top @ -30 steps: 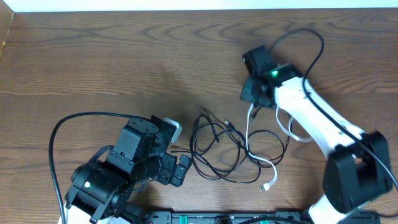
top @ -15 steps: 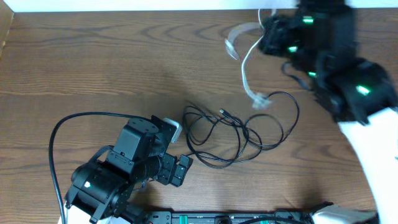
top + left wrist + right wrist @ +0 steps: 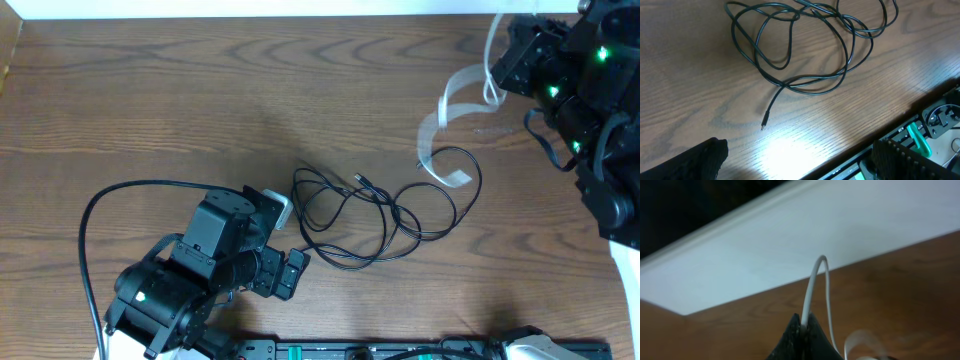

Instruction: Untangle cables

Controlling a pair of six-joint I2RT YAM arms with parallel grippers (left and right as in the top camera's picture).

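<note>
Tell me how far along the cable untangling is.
Done: the white cable is lifted mostly out of the tangle. In hand: the right gripper is shut on it; its blurred lower end hangs near a black loop. Left: the black cables lie looped together, the open left gripper beside them empty.

Left tool (image 3: pixel 290 270) spread wide, right tool (image 3: pixel 802 328) pinched tight

black cables (image 3: pixel 385 222): loose tangled loops, lying flat, centre | white cable (image 3: pixel 443 173): blurred, raised, upper right
</note>
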